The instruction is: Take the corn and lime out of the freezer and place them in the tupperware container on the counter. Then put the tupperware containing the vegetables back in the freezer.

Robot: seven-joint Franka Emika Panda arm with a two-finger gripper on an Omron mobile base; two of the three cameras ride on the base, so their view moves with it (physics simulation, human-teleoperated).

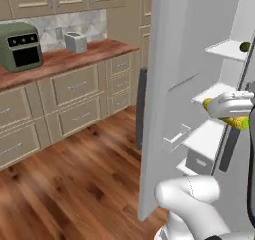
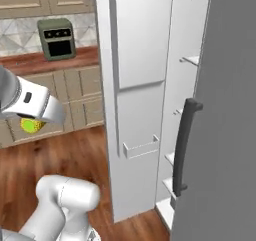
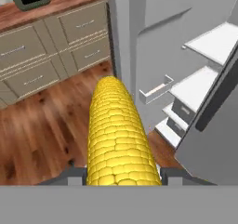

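**Corn clamped in the gripper outside the open freezer**

Corn (image 3: 122, 137) sits lengthwise between the two dark fingertips in the hand view, its yellow kernel rows running away from the camera toward the wood floor (image 3: 42, 139). The gripper (image 1: 230, 109) is closed on the cob: in the left base view the white hand wraps its middle, with the yellow end poking out on the left and yellow kernels showing below on the right. From the right base view the cob (image 2: 31, 125) shows as a yellow patch under the white hand, hanging in front of the beige drawers (image 2: 80, 97).

The freezer (image 1: 174, 60) stands with its door (image 2: 137, 60) swung open, a small bin (image 2: 141, 147) on the door's inner face and white shelves (image 1: 211, 134) stepping down inside. The lime (image 1: 244, 47) rests on an upper shelf, above the gripper. A dark bar handle (image 2: 182, 145) runs down the neighbouring grey door.

On the counter (image 1: 74, 57) sit a green toaster oven (image 1: 20, 45) and a silver toaster (image 1: 75, 42), well apart from the arm.
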